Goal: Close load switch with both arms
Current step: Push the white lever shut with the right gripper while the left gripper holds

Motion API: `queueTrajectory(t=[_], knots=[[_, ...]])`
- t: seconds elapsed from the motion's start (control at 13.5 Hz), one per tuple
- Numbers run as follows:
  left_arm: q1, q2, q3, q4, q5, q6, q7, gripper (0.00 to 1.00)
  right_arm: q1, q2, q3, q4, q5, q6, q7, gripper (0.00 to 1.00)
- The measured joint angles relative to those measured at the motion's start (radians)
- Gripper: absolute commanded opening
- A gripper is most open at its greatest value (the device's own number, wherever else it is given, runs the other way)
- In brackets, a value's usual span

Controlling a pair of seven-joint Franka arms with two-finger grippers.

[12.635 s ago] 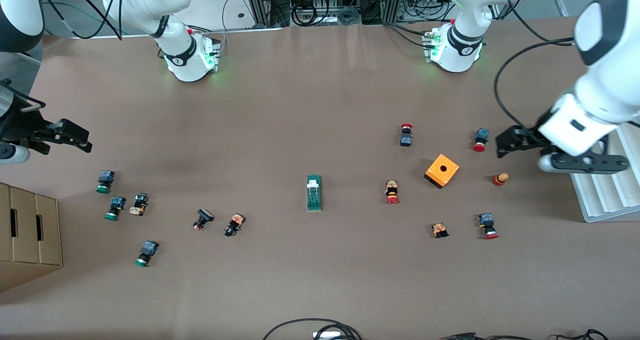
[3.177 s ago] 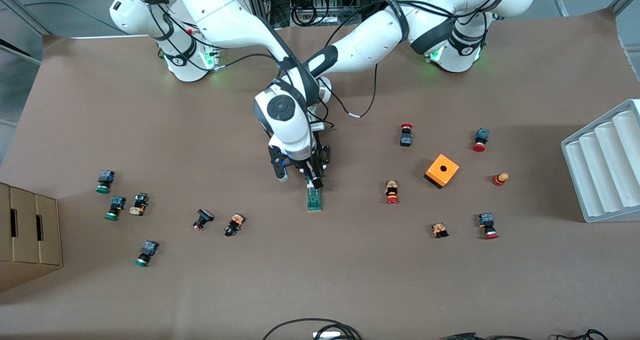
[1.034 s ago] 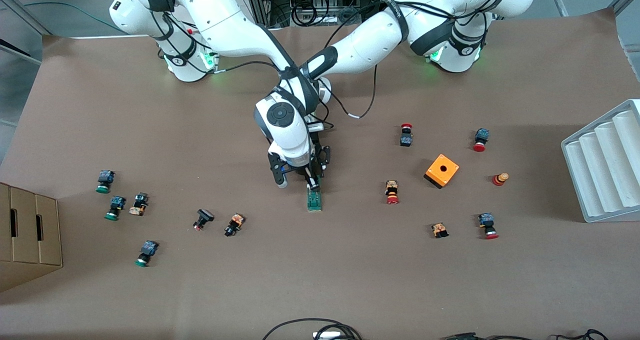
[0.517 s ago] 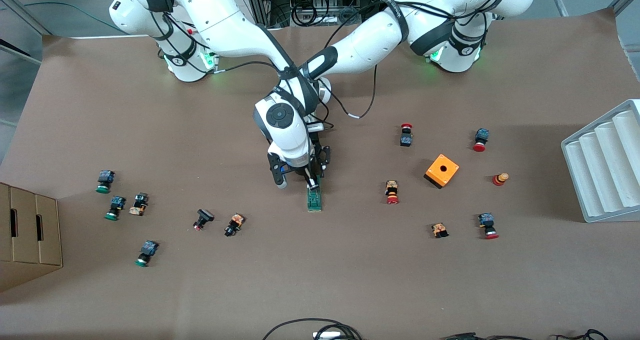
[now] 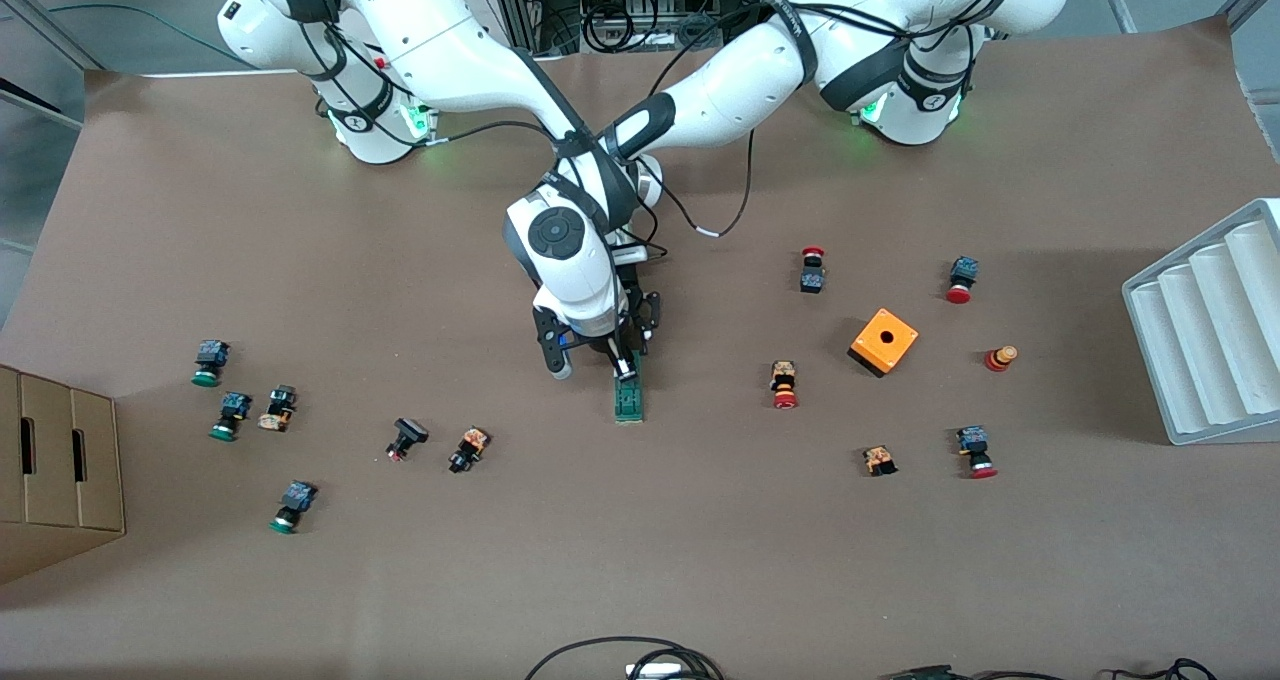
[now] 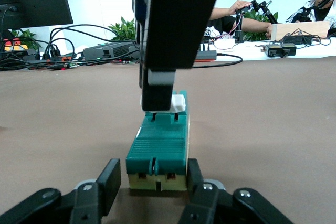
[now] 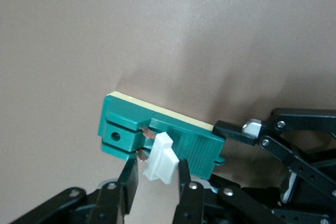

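The load switch [image 5: 628, 397] lies flat near the middle of the table [image 5: 700, 560], its long axis running toward the front camera, with the end bearing the white handle [image 7: 159, 157] hidden under the two wrists in the front view.

The left gripper [image 6: 152, 179] is set low at the switch's end farthest from the front camera, and its fingers [image 6: 109, 179] are closed against the two long sides of the green body. This hold appears meant to brace the block – otherwise a pull or push on the handle would likely slide it across the paper.

The right gripper [image 7: 155, 174] is placed over the handle end from above. Its fingers [image 7: 128, 174] stand one on each side of the white handle, narrowly parted and at or very near contact; a firm pinch cannot be confirmed. In the left wrist view one of these fingers is seen standing upright against the handle. The handle is seen raised from the body with a copper contact exposed beneath it, so the switch is judged not yet closed, and the grip seems intended to swing the handle down.

No brand, label or legible writing is seen on the switch – only moulded ribs and a round hole. The orange box [image 5: 884, 341] and the scattered push buttons lie well apart, untouched.
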Motion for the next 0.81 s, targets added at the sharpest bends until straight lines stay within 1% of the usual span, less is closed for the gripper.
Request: queueTrajectory(t=[0.3,0.44,0.81], knots=[[0.000,0.000,0.000,0.000,0.000,0.000,0.001,0.58,-0.015,0.002,-0.003,0.013,0.000,0.002,-0.003,0.26],[0.000,0.001,0.000,0.000,0.000,0.000,0.001,0.58,-0.017,0.006,-0.004,0.014,0.000,0.004,-0.005,0.21],[0.000,0.001,0.000,0.000,0.000,0.000,0.002,0.58,-0.017,0.007,-0.005,0.018,0.000,0.003,-0.005,0.19]])
